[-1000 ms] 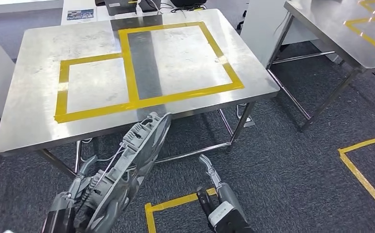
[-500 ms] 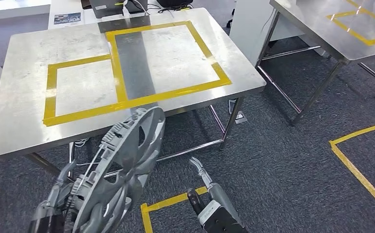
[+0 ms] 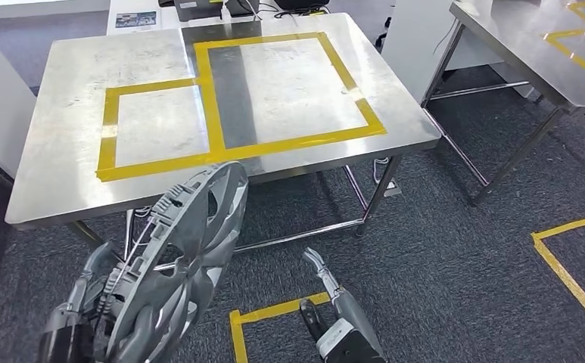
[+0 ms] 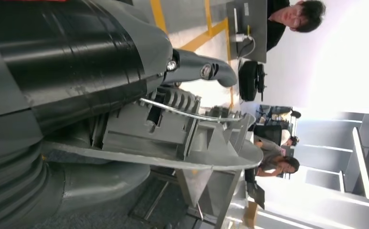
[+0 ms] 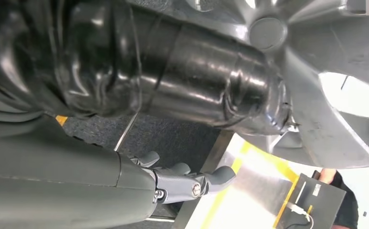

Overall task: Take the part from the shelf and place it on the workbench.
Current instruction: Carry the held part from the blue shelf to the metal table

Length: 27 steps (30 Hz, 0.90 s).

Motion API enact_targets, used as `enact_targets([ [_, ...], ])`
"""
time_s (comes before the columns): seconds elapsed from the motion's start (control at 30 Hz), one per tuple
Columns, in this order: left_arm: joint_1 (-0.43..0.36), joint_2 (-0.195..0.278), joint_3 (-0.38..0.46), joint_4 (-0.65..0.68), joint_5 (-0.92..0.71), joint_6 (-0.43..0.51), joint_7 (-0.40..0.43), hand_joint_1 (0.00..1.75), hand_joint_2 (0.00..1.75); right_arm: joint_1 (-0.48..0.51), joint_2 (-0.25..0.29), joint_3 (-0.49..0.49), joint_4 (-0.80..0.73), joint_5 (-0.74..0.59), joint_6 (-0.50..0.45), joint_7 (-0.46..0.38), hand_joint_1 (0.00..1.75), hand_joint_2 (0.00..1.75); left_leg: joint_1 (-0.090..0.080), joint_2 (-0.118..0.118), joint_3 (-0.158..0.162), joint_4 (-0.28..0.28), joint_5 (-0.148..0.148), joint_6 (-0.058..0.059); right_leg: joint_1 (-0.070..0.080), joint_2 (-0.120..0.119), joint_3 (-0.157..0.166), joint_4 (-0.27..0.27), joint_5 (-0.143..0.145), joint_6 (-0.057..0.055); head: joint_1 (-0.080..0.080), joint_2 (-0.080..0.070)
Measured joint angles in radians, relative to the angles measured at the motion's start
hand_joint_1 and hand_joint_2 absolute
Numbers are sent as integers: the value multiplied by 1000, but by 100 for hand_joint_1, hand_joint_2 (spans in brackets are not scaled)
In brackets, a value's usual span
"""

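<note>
While the left hand [image 3: 85, 302] gripped the grey spoked plastic wheel cover [image 3: 179, 261] on edge, the right hand [image 3: 331, 314] hung empty, fingers apart. Both were short of the yellow-taped steel workbench [image 3: 62, 144].

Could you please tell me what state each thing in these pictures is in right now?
wheel cover: held on edge, tilted, off the table, not yet placed.
left hand: grips the wheel cover at its lower rim.
right hand: holds nothing, fingers apart, raised well above table height.
steel workbench: nothing set inside its yellow tape frames.
second steel table: stands apart to the right, also marked with yellow tape.
</note>
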Motion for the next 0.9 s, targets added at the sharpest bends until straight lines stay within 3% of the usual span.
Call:
enact_targets([
  [0.1,-1,-3,4,-3,-19,0,13,175,175,1,0,0,-1,4,-2,0,0,0,3,0,-5,-5,7,-18,7,-1,12,-35,6,-11,5,0],
  [0.17,-2,-3,5,-5,-45,0,36,175,175,1,0,0,-1,7,-5,1,0,0,1,1,-18,16,-10,-25,3,-4,29,-60,21,-17,2,0],
  [0.27,-7,-4,4,-9,-96,0,78,175,175,2,0,0,2,9,-7,4,0,0,1,2,-83,168,-95,-31,0,-8,33,-75,34,-27,-18,0],
  [0.33,-3,-6,8,-9,-131,0,105,175,175,3,0,0,6,11,-6,7,0,0,2,4,-109,238,-113,-36,1,-8,29,-70,34,-27,-27,0],
  [0.37,3,-8,12,-9,-141,0,113,175,175,3,0,0,8,14,-6,9,0,0,3,6,-98,223,-98,-38,0,-8,27,-65,32,-25,-31,0],
  [0.43,14,-12,23,-9,-148,0,112,175,175,2,0,0,9,19,-4,13,0,0,7,10,-37,112,-47,-39,-2,-6,23,-50,24,-18,-40,0],
  [0.5,19,-17,31,-11,-156,0,101,175,175,1,0,0,9,24,-2,16,0,0,8,12,13,22,-28,-34,2,-6,13,-27,12,-6,-48,0],
  [0.67,29,-29,49,-41,-227,0,110,175,175,-4,0,1,8,33,4,17,0,0,10,5,18,9,-30,-8,1,-6,-14,6,-3,18,-35,0],
  [0.8,24,-32,53,-66,-262,0,145,175,175,-7,-1,1,6,37,5,17,0,0,9,4,21,7,-32,2,-9,-3,-118,202,-82,37,-14,0],
  [0.87,15,-33,53,-71,-269,0,162,175,175,-7,-2,1,6,39,5,18,0,0,6,1,23,8,-35,5,-11,-3,-145,234,-64,35,-9,0],
  [0.9,9,-33,53,-73,-272,0,170,175,175,-7,-2,1,7,39,5,18,0,0,4,-1,26,8,-37,5,-10,-3,-134,198,-32,30,-6,0],
])
